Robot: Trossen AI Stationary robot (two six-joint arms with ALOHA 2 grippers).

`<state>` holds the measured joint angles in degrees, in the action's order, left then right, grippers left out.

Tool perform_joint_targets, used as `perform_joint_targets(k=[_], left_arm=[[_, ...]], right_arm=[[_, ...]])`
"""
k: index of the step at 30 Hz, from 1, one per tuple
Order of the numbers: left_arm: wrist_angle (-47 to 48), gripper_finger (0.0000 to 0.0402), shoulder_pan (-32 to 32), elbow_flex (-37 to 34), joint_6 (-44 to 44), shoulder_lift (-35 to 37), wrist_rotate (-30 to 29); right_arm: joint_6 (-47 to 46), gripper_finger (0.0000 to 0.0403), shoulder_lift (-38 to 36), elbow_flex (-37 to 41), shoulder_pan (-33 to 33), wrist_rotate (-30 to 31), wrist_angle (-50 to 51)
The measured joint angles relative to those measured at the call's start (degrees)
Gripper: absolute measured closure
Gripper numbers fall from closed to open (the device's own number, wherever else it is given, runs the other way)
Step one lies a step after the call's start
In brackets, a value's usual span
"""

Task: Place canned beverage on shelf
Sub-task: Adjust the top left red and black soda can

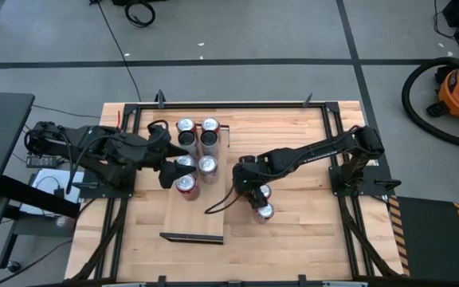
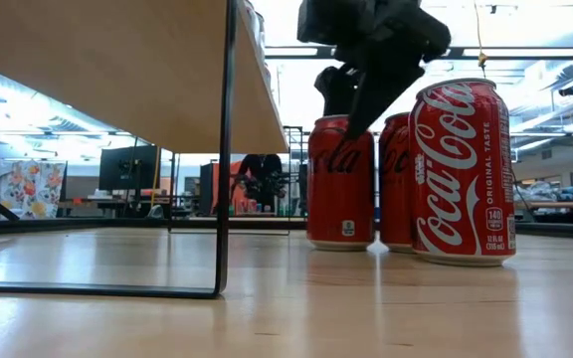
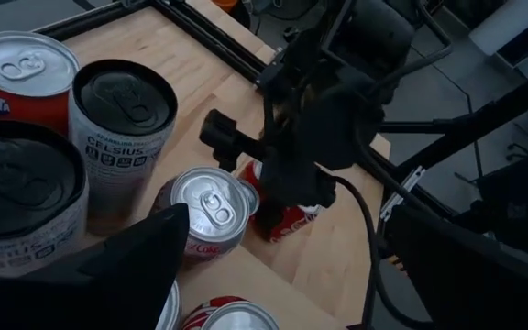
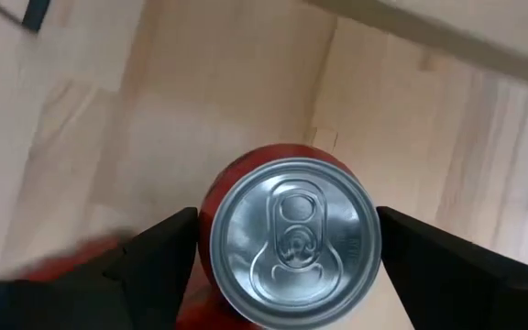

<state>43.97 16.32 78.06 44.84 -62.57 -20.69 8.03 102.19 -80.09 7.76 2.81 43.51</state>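
A red Coca-Cola can (image 4: 291, 243) stands upright on the wooden table, right of the shelf (image 1: 194, 219). My right gripper (image 4: 287, 257) is open above it and points down, one finger on either side of the can's silver top. The low view shows a fingertip down at that can's (image 2: 341, 184) top rim. The shelf is a pale board raised on thin dark legs (image 2: 229, 149). My left gripper (image 1: 170, 155) hovers open over the shelf's left side beside the cans standing there, with nothing between its fingers. My right gripper comes at the can from above, its two fingers (image 4: 159, 252) flanking the can's top rim (image 4: 218, 229). Whether they touch the can, I cannot tell. The can stands upright with its base on the table.
Several cans stand on the shelf's far half, among them a Fanta (image 3: 16, 73), a Celsius (image 3: 122, 119) and a Coke (image 3: 204, 211). Two more Coke cans (image 2: 463, 169) stand on the table beside the one under my right gripper. The shelf's near half (image 1: 194, 227) is bare.
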Motion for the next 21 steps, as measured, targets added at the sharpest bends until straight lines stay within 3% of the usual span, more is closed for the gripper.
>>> perform_joint_targets(k=[7, 21], left_arm=[[0.0, 0.0013, 0.0, 0.0, 0.1, 0.0, 0.0], [0.0, 0.0013, 0.0, 0.0, 1.1, 0.0, 0.0]], right_arm=[[12.7, 0.0081, -0.3, 0.0, -1.9, 0.0, -0.2], [14.0, 0.0006, -0.3, 0.0, -2.3, -1.3, 0.4]])
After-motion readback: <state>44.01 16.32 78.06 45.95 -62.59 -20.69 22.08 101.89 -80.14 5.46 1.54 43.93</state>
